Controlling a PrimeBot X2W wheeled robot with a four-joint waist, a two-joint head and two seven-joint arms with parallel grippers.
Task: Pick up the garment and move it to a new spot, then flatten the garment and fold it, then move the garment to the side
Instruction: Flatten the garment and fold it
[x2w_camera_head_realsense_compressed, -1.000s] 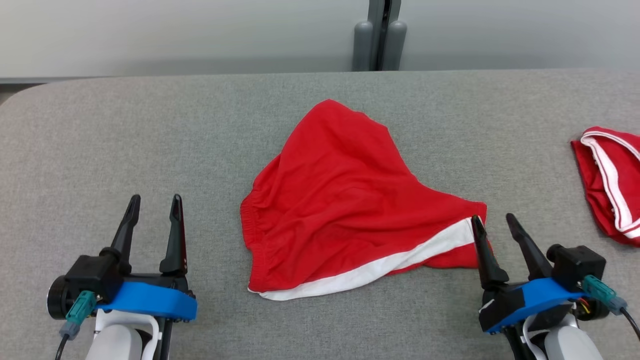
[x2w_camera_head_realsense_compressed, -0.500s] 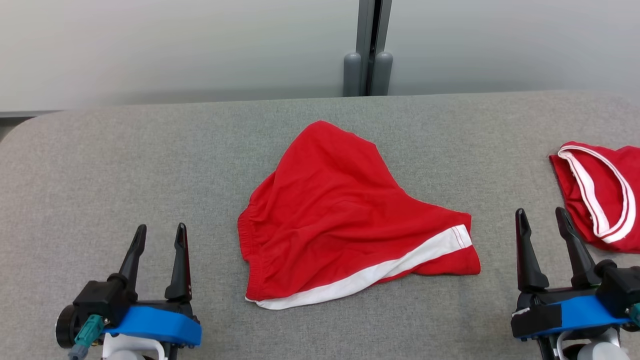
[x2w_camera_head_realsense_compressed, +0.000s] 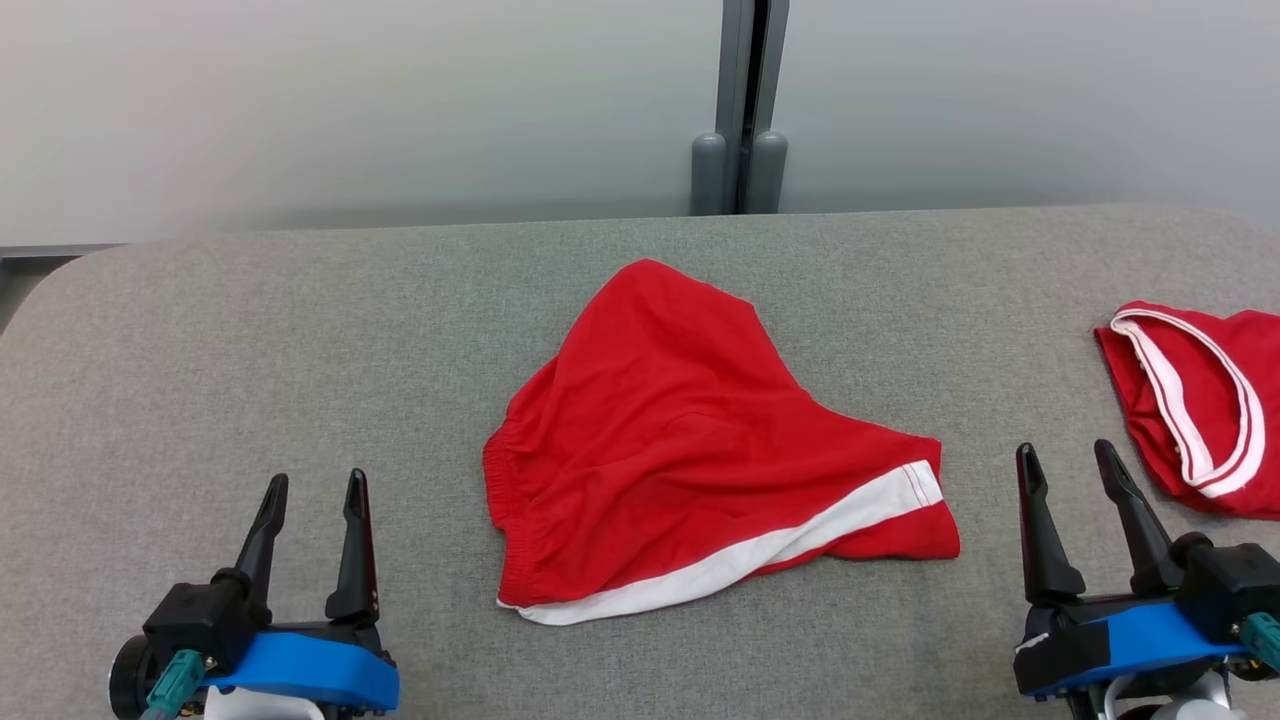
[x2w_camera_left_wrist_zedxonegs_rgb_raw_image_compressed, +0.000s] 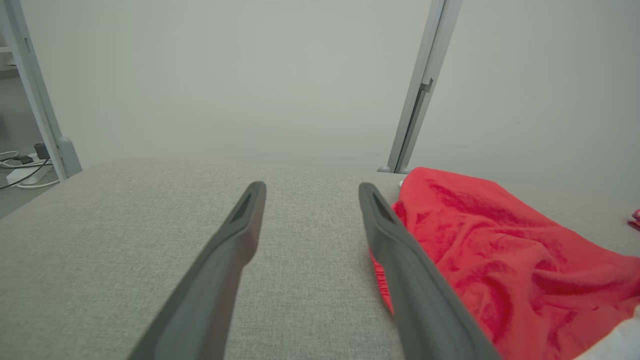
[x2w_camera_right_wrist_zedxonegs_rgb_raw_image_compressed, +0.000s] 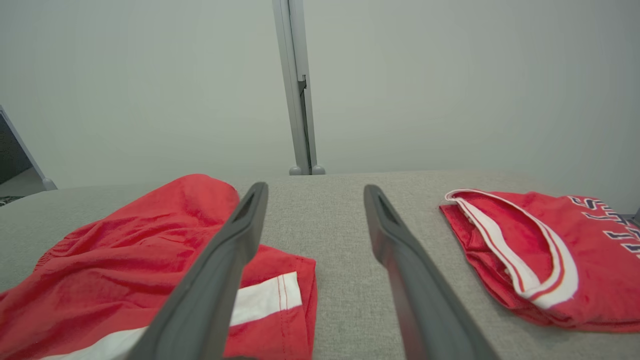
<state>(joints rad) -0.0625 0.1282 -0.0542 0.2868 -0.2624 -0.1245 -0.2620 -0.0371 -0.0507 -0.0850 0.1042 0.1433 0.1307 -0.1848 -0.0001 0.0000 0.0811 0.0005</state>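
The left pincer (x2w_camera_head_realsense_compressed: 316, 478) is sitting at the lower left of the head view, well above the grey worktop (x2w_camera_head_realsense_compressed: 250, 340). Its 2 long dark fingers (x2w_camera_head_realsense_compressed: 352, 545) are pointing straight ahead, away from the robot and toward the pale wall (x2w_camera_head_realsense_compressed: 350, 100). The fingers are standing apart, and nothing is sitting between them. A blue band (x2w_camera_head_realsense_compressed: 300, 678) is wrapping the wrist behind them. The right pincer (x2w_camera_head_realsense_compressed: 1064, 448) is sitting at the lower right, and it is pointing the same way, leaning a little to the left. Its 2 fingers are standing apart too, with only bare worktop between them. Neither pincer is touching the worktop. The red shorts (x2w_camera_head_realsense_compressed: 690, 440) are lying in the middle of the worktop, all crumpled, between the 2 pincers. The stretchy waist is facing the left pincer, and the white stripe is running along the near edge toward the right pincer. Neither pincer is touching the shorts. A red top (x2w_camera_head_realsense_compressed: 1215, 330) with white trim is lying near the right edge, just beside the right pincer. A grey post (x2w_camera_head_realsense_compressed: 742, 100) is standing behind the worktop.
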